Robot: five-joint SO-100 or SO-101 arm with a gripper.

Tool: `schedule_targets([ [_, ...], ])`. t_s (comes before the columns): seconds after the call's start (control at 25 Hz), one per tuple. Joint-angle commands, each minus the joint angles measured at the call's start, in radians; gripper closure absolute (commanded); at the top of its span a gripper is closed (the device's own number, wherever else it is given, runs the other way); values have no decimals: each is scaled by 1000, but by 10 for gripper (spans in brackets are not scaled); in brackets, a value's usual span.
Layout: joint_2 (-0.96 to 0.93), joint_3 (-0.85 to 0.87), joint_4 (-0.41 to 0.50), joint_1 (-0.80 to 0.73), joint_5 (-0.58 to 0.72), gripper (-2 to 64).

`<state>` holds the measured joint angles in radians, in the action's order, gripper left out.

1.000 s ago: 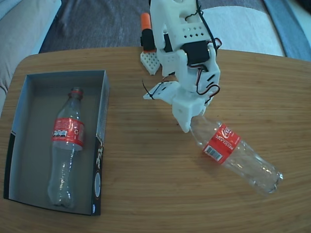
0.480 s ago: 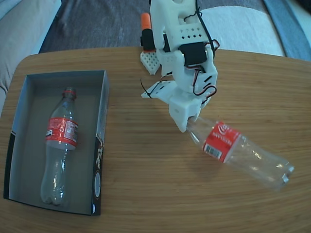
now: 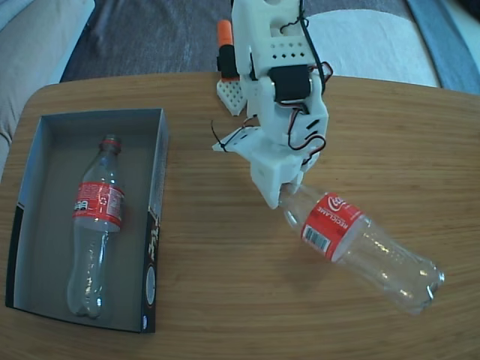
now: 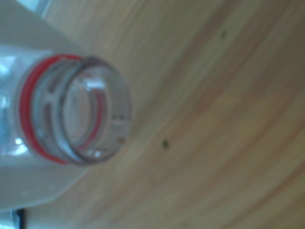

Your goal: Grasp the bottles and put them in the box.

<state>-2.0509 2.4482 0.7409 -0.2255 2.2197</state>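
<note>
Two bottles: one (image 3: 94,225) lies in the box (image 3: 159,180), the other (image 3: 352,240) on the table, its capless neck (image 4: 76,109) clamped in your gripper (image 3: 283,201). Empty, light and slick, it may swing; hold firmly at that stiff neck.

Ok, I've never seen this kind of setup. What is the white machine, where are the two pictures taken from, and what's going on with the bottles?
The white machine is a small robot arm. The fixed view looks down on a wooden table; the wrist view comes from a camera on the arm. One bottle lies in the box. The gripper is at the neck of the second bottle, apparently clamped on it. The wrist view shows that bottle's mouth open, with a red ring and no cap.
</note>
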Motion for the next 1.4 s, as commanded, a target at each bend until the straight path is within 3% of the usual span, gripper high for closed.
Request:
schedule_targets([
  [0.0,-8,-86,-8,23,-2,555],
  [0.16,-8,-146,-2,75,-2,609],
  [0.96,-8,-359,14,296,0,610],
  [1.2,-6,-462,222,311,9,611],
  [1.36,-6,-528,261,319,11,611],
])
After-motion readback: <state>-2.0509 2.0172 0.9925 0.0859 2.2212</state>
